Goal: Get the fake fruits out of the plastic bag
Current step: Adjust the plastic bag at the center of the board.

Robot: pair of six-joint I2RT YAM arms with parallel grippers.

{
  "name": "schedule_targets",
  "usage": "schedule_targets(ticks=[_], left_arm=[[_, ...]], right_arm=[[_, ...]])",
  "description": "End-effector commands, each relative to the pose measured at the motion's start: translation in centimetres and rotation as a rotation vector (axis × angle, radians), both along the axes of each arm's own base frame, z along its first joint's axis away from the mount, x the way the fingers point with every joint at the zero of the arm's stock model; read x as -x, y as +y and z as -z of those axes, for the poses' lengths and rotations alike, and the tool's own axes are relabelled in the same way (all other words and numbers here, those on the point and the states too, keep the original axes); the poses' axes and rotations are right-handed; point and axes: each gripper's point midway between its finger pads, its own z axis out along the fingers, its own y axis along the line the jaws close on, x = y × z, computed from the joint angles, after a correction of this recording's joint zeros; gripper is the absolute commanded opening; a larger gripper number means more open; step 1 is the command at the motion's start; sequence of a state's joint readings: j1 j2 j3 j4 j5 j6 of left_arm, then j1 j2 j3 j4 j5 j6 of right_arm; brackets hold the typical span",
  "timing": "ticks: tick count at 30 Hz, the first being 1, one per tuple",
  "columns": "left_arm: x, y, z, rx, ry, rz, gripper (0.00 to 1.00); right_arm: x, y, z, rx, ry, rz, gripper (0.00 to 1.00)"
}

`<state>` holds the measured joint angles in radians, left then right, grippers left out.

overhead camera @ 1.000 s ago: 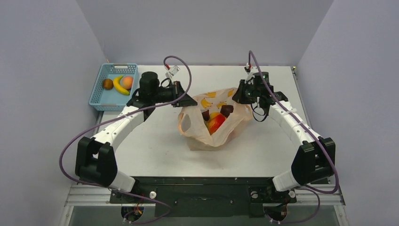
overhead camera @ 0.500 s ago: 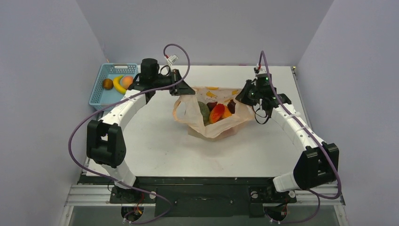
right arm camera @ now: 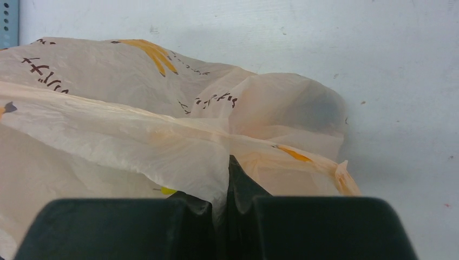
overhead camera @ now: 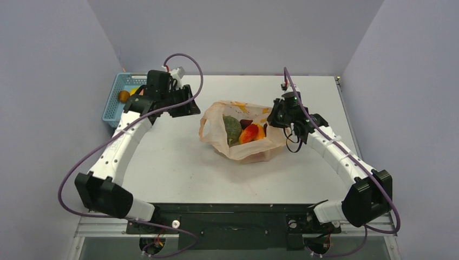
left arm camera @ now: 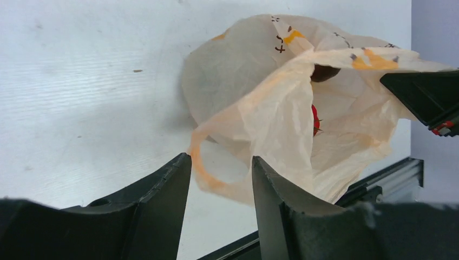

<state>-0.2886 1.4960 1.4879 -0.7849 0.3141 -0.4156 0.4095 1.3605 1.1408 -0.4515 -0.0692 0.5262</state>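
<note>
The peach plastic bag (overhead camera: 243, 149) with banana prints lies mid-table, its mouth open upward. Inside it show a green melon ball (overhead camera: 233, 130), a red fruit (overhead camera: 249, 134), an orange piece (overhead camera: 260, 131) and a dark piece (overhead camera: 246, 123). My right gripper (overhead camera: 272, 116) is shut on the bag's right rim; the film is pinched between its fingers (right arm camera: 224, 168). My left gripper (overhead camera: 190, 108) stands open, left of the bag and clear of it. The bag's loop handle (left arm camera: 205, 173) hangs loose beyond my left gripper's (left arm camera: 219, 161) tips. A red fruit (left arm camera: 315, 120) shows through the mouth.
A blue mesh basket (overhead camera: 112, 108) stands at the back left corner, partly hidden by my left arm, with a brownish fruit (overhead camera: 124, 96) showing in it. Grey walls close in the table on both sides and the back.
My left gripper opened, let go of the bag's left handle and drew back to the left toward the basket. The bag's left side sagged. My right gripper kept its hold.
</note>
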Motion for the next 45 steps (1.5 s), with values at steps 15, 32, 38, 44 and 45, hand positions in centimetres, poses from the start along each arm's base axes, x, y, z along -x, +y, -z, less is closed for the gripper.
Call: schedule_targets(ticks=[15, 32, 38, 44, 45], left_arm=[[4.2, -9.5, -3.8, -0.311, -0.289, -0.127, 0.48], [2.8, -5.8, 3.4, -0.392, -0.207, -0.087, 0.00], [2.0, -3.5, 0.5, 0.062, -0.149, 0.009, 0.00], [-0.9, -0.5, -4.0, 0.359, -0.191, -0.036, 0.00], [-1.2, -0.1, -4.1, 0.380, -0.186, -0.034, 0.00]], right_arm=[[2.0, -1.9, -2.2, 0.056, -0.105, 0.012, 0.00], [2.7, -2.9, -1.2, 0.135, -0.116, 0.011, 0.00], [1.5, -0.9, -2.1, 0.104, -0.156, -0.033, 0.00], [-2.4, 2.7, -5.3, 0.000, -0.174, -0.050, 0.00], [-3.1, 3.3, -7.1, -0.021, -0.204, -0.055, 0.00]])
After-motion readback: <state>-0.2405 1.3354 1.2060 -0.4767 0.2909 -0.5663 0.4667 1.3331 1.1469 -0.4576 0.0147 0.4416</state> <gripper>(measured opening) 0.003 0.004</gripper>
